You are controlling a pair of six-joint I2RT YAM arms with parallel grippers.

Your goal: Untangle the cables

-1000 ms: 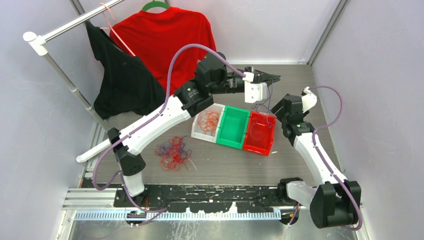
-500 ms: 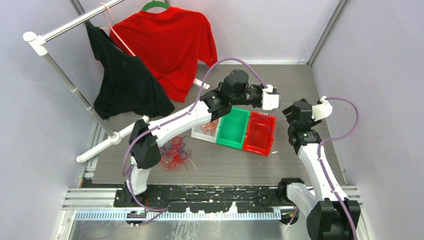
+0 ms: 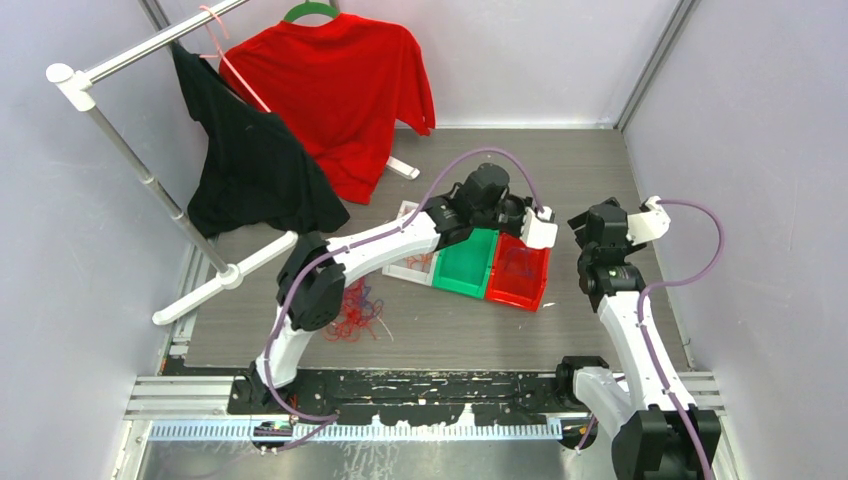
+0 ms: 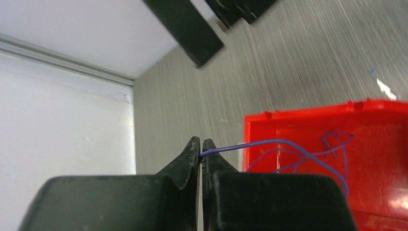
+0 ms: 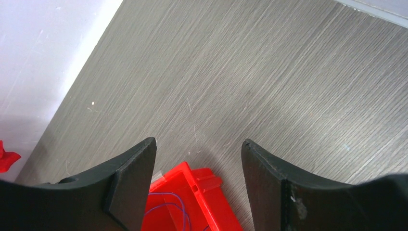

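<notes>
— Why the left gripper (image 4: 201, 147) clamped so tight?
— Closed on a single blue-purple wire (image 4: 260, 141), nipped right at the fingertips; seemingly to carry that one strand over to the red bin (image 4: 312, 111), where others of the same colour lie
— And the wire relative to the tips?
— Leaves them toward 3 o'clock in the left wrist view, crosses the bin's rim, then loops down inside among more blue-purple strands. Probably only a release left for this strand, judging by how much of it hangs in the bin
— And the right gripper (image 5: 198, 144)?
— Spread wide, holding nothing; raised at 2 o'clock of the red bin in the top view, likely just kept out of the way. In its own view, a corner of that bin at 6 o'clock, low between the fingers
— Rest of the cables?
— Mixed red and blue-purple tangle (image 3: 352, 308) on the table (image 3: 600, 180), at 9 o'clock from the red bin, well apart from both grippers. Plenty left to sort, by the look of it
</notes>
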